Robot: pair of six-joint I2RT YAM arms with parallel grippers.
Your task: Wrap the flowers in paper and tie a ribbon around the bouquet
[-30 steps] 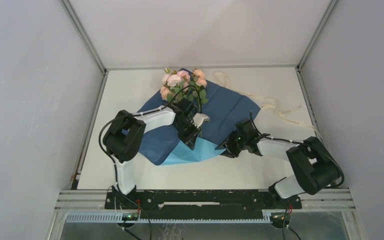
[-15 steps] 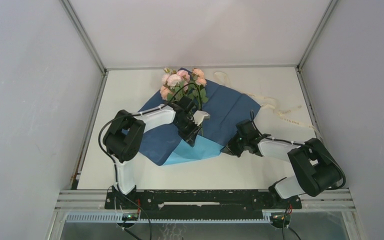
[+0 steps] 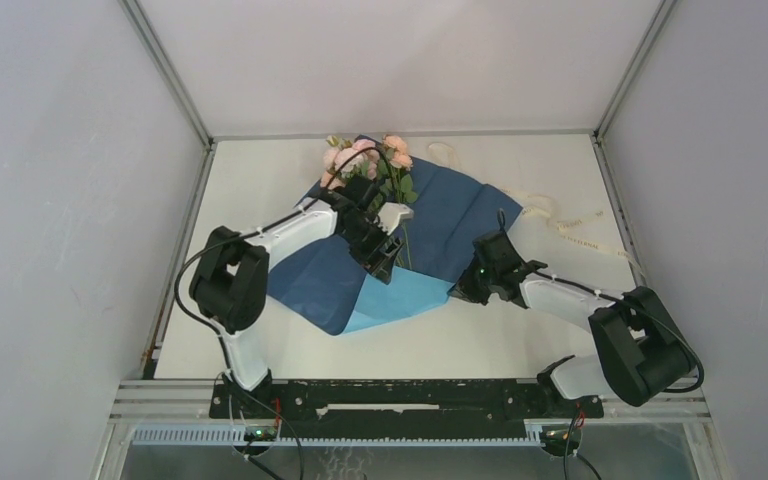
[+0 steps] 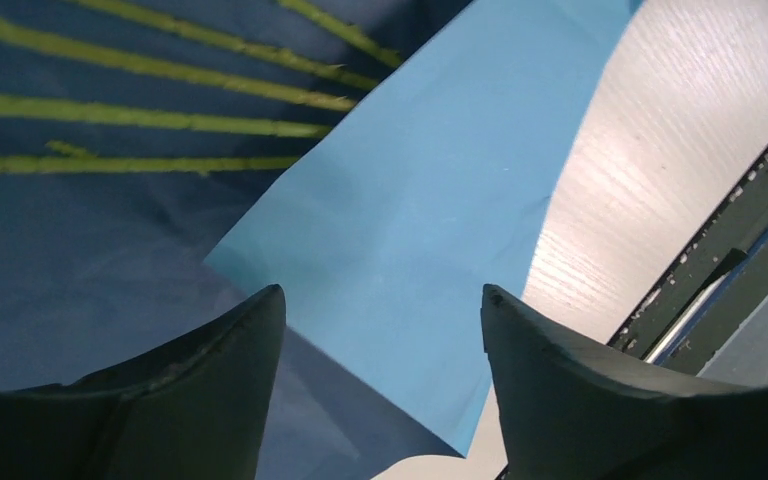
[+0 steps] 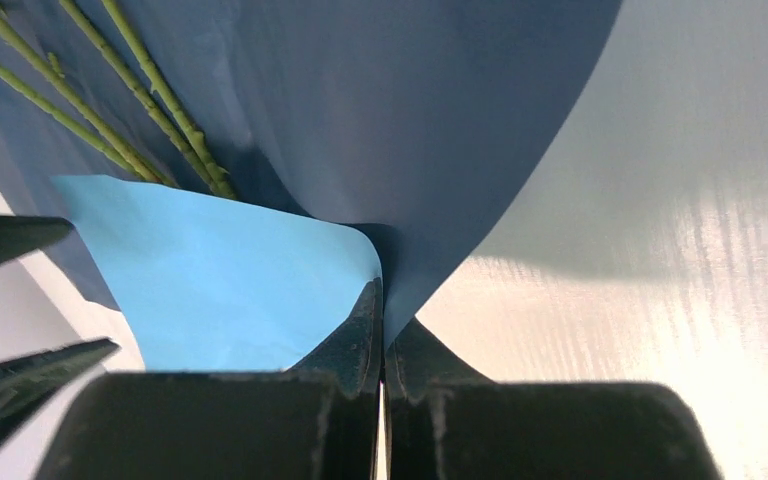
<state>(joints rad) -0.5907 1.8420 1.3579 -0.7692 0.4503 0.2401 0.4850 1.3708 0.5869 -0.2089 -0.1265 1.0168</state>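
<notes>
The flowers (image 3: 365,162) lie at the far middle of the paper (image 3: 450,215), blooms away from me, their green stems (image 4: 160,120) running down its dark blue face. A near corner is folded over and shows as a light-blue flap (image 3: 400,298). My left gripper (image 3: 387,262) hovers open over that flap (image 4: 430,200), with nothing between its fingers (image 4: 250,340). At the sheet's near right edge, my right gripper (image 3: 460,290) is shut on the paper, and the edge (image 5: 400,270) rises out of the closed jaws. The cream ribbon (image 3: 560,215) trails on the table at the far right.
The white table (image 3: 260,170) is walled in by grey panels on the left, back and right. A black rail (image 3: 410,395) with both arm bases runs along the near edge. The left gripper's fingers (image 5: 20,232) show at the left of the right wrist view.
My left gripper has opened, letting go of the paper, and reached a little farther back. The right gripper has shut on the paper's near right edge and moved slightly away from me.
</notes>
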